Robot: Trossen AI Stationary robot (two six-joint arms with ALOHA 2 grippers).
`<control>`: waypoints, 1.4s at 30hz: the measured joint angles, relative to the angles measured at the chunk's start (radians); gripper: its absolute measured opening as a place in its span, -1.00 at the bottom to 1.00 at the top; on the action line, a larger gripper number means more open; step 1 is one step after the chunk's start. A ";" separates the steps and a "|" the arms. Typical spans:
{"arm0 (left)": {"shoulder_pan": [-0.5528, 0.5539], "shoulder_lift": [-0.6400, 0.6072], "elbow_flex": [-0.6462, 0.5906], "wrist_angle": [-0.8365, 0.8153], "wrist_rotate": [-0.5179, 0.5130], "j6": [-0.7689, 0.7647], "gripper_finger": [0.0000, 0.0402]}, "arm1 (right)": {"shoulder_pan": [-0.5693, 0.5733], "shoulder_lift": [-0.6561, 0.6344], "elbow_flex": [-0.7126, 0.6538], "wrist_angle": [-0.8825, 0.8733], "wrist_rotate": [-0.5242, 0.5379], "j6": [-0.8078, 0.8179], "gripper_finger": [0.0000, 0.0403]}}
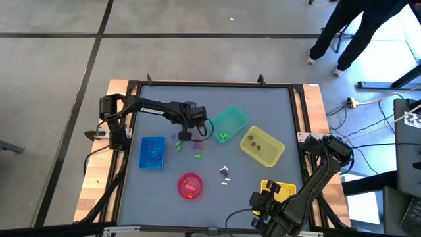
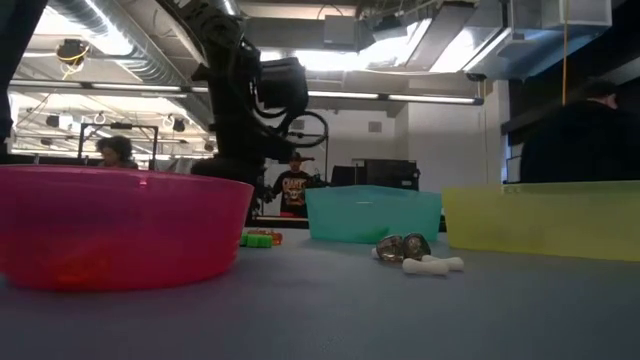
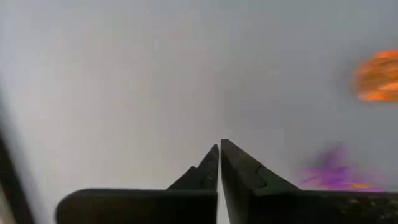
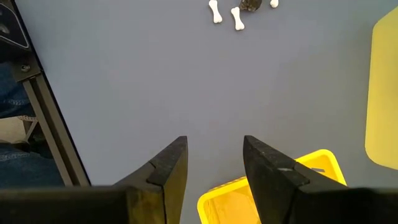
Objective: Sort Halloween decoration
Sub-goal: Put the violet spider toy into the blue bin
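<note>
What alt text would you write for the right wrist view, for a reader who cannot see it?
The right gripper hangs open over the grey table, just above a yellow bin. Farther off lie small white bones and a dark trinket.

A robotics lab or open workshop hall

The desk is a grey work surface in a wooden frame, standing on a bare concrete floor marked with dark lines, with loose cables trailing beside it. Level across the desk, the room behind shows exposed ceiling ducts, long strip lights, and what seem to be other workstations, though that far end is dim. A person stands well back in the room, and another person's legs cross the floor beyond the desk.
</note>
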 joint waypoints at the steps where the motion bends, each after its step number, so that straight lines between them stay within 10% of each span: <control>1: -0.001 0.000 0.000 -0.004 -0.045 -0.045 -0.96 | 0.000 0.000 0.000 0.000 0.000 0.000 -0.23; 16: -0.003 -0.004 0.002 -0.020 -0.200 -0.193 -0.85 | 0.000 0.000 0.000 0.001 0.013 0.000 -0.23; 42: -0.006 -0.006 0.002 -0.116 0.010 -0.334 -0.35 | 0.000 0.000 0.000 0.000 0.013 0.000 -0.23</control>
